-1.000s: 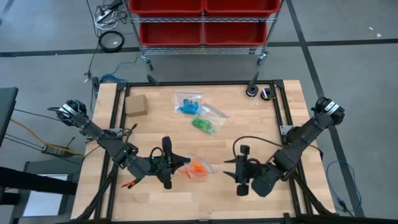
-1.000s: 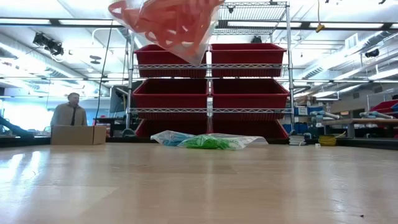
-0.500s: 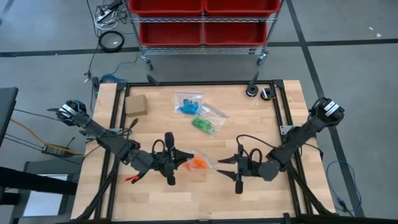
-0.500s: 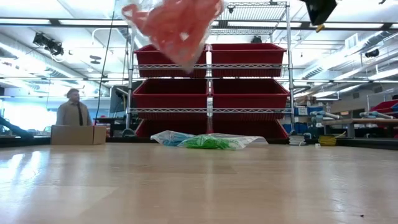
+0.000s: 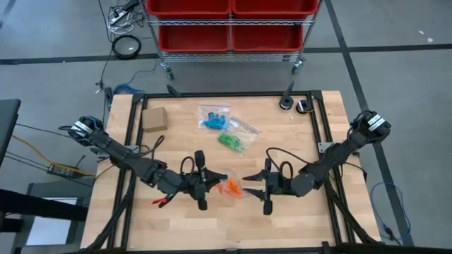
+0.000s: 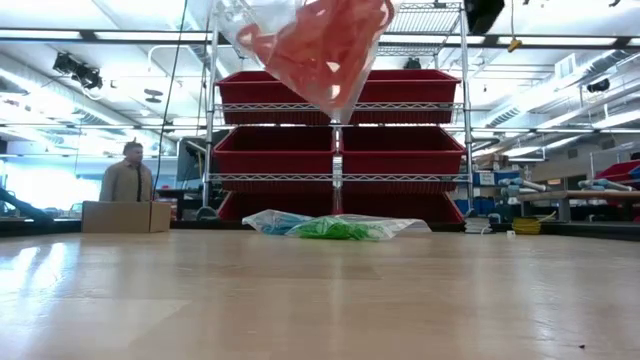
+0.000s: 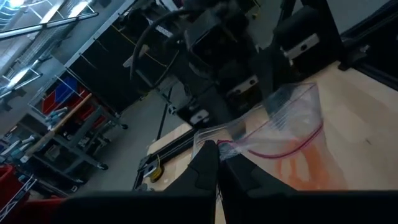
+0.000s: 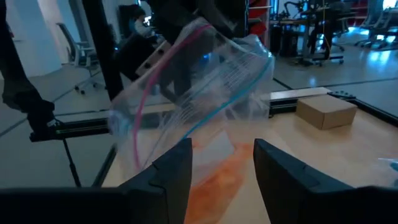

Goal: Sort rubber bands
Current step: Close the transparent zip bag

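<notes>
A clear zip bag [image 5: 227,188] holding orange rubber bands [image 6: 325,45] is held above the middle of the table, its rim pinched by the left gripper [image 5: 220,180], whose jaws are clamped together on it. The right gripper [image 5: 248,183] is seen just beside it, jaws apart. Farther back, a bag of green bands [image 5: 231,140] and a bag of blue bands [image 5: 214,119] lie touching, with a cardboard box [image 5: 155,118] at the far left.

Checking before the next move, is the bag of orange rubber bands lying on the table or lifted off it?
Lifted: the bag of orange rubber bands hangs well above the table.
</notes>
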Robot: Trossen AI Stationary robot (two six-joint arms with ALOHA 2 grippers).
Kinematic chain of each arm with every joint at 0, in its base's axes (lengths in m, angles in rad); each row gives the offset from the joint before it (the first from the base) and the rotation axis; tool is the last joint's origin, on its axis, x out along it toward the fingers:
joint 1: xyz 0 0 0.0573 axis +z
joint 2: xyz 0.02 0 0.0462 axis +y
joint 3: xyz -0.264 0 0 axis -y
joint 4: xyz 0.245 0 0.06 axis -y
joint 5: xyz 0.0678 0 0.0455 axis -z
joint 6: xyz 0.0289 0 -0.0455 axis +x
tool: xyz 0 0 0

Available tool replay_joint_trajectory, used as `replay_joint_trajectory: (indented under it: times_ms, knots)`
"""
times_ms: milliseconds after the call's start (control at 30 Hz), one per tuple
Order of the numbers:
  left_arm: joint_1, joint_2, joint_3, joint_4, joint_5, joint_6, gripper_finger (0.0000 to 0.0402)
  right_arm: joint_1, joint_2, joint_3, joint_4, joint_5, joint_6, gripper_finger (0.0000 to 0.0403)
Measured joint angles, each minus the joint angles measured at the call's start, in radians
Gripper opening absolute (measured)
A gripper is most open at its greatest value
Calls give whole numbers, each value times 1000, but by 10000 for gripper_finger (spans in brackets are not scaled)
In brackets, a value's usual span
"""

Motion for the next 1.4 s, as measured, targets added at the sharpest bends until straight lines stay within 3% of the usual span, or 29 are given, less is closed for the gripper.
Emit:
replay_joint_trajectory:
  times_ms: [233,500,700,1033,1167,1400]
  knots:
    - [0,10,0,26,-16,9,12,4,0,0,-84,4,7,124]
    - [0,10,0,26,-18,11,12,109,0,0,-320,61,253,118]
    - [7,10,0,52,-17,11,12,147,0,0,-213,122,181,135]
    - [9,10,0,77,-18,11,12,92,0,0,-75,124,42,191]
    - [9,10,0,77,-18,11,12,77,0,1,-22,96,-9,182]
    - [9,10,0,76,-18,11,12,70,0,1,2,87,-44,129]
